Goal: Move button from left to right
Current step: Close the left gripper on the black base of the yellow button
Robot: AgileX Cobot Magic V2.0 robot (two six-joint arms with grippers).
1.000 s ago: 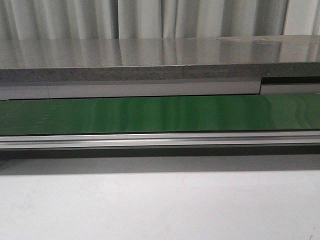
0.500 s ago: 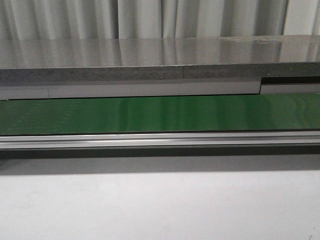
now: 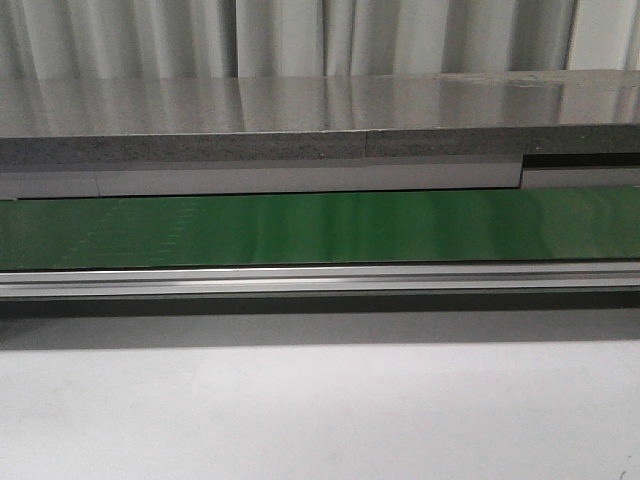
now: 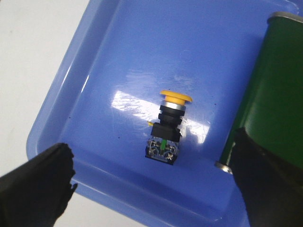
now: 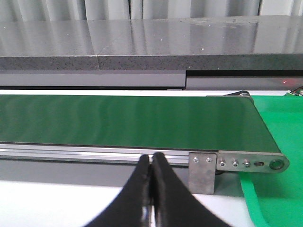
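In the left wrist view the button [image 4: 166,126] lies on its side in a blue tray [image 4: 94,71]: yellow cap, black body, a small green mark at its base. My left gripper [image 4: 151,189] is open and hovers above the tray, its black fingers [image 4: 35,184] wide apart on either side of the button, not touching it. In the right wrist view my right gripper [image 5: 151,158] is shut and empty, in front of the green conveyor belt [image 5: 128,120]. Neither gripper nor the button shows in the front view.
The conveyor belt [image 3: 320,228] with its aluminium rail [image 3: 320,280] runs across the front view, a grey counter [image 3: 320,120] behind it. The belt's end [image 4: 274,85] lies beside the blue tray. A green tray [image 5: 279,142] sits at the belt's right end.
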